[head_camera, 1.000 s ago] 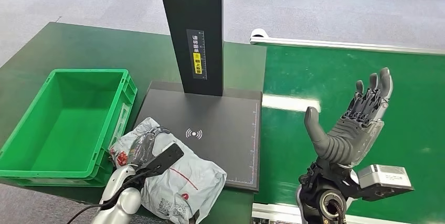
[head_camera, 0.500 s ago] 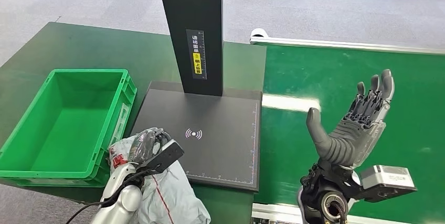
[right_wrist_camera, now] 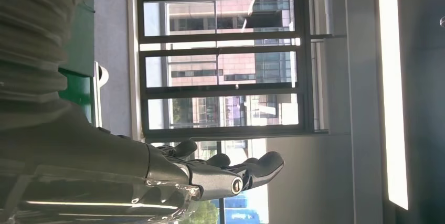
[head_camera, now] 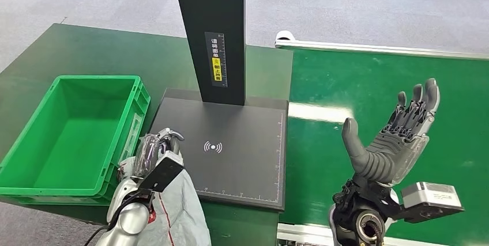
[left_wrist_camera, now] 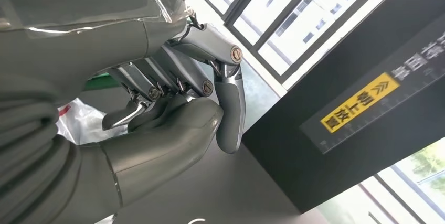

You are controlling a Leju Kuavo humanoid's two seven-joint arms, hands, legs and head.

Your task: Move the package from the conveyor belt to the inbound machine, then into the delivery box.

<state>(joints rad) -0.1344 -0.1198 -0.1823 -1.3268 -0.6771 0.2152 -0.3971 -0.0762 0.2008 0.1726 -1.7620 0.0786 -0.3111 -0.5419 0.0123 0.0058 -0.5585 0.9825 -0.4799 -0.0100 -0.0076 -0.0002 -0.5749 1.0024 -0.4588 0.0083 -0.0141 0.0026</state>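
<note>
The package [head_camera: 176,211] is a crumpled grey plastic mailer with red marks, hanging at the front left corner of the black scanner pad [head_camera: 242,125]. My left hand [head_camera: 157,152] grips its upper end with curled fingers, just right of the green delivery box [head_camera: 34,142]. In the left wrist view the fingers [left_wrist_camera: 173,72] are folded against the thumb, with a bit of the mailer [left_wrist_camera: 73,121] behind them. My right hand [head_camera: 389,139] is raised over the green conveyor belt [head_camera: 375,79], palm up, fingers spread, holding nothing; its fingers [right_wrist_camera: 231,174] are likewise spread in the right wrist view.
A tall black column [head_camera: 210,33] with a yellow label rises from the back of the scanner pad. The delivery box holds nothing and stands on the dark green table [head_camera: 104,50]. Grey floor lies beyond the table.
My left hand has lifted the package off the scanner pad, so it now hangs below the hand. The right hand has barely shifted.
</note>
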